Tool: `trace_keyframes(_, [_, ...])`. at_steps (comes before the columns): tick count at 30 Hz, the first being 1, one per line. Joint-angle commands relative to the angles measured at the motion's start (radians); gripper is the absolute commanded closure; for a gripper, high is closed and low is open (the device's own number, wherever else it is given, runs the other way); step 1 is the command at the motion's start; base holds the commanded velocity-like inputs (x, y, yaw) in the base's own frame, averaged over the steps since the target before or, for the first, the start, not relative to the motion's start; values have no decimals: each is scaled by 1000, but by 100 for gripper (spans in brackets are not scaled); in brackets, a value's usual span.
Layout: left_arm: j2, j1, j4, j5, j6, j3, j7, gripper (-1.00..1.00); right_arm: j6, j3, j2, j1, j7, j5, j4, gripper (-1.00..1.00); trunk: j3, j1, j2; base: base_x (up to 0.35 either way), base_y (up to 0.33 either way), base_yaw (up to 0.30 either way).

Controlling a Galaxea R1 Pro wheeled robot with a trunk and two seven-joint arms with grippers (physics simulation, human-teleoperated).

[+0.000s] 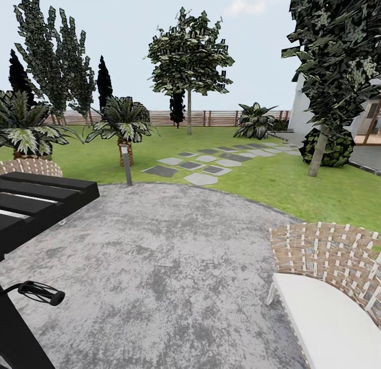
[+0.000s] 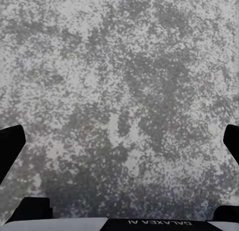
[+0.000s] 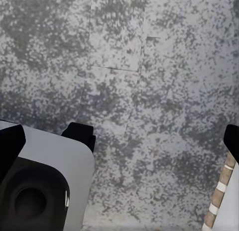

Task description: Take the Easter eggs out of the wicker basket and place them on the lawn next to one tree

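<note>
Both grippers, left (image 2: 119,141) & right (image 3: 119,141), hung over the grey patio (image 1: 159,252), fingers spread wide apart, nothing held. No eggs or basket seen. Past the patio edge lay the lawn (image 1: 275,178); farther off, straight ahead nr the fence, a pale-trunked tree (image 1: 189,112). Neither arm looked nearer to it.

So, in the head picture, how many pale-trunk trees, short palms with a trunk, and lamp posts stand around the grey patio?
Pale-trunk trees: 2
Short palms: 2
Lamp posts: 1
Total: 5
</note>
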Motion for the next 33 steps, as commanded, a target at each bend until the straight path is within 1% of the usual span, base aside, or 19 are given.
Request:
trace_keyframes(1, [0, 0, -1, 10, -2, -1, -1, -100, 0, 3, -1, 0, 0, 8, -1, -100, -1, 0, -1, 0, 0, 0])
trace_keyframes(9, [0, 1, -1, 11, -2, -1, -1, -100, 0, 3, -1, 0, 0, 8, -1, -100, -1, 0, -1, 5, -9, 0])
trace_keyframes(16, [0, 1, -1, 11, -2, -1, 0, -100, 1, 3, -1, 0, 0, 8, -1, -100, -1, 0, -1, 28, -132, 0])
trace_keyframes(33, [0, 1, -1, 11, -2, -1, 0, -100, 0, 3, -1, 0, 0, 8, -1, -100, -1, 0, -1, 59, -272, 0])
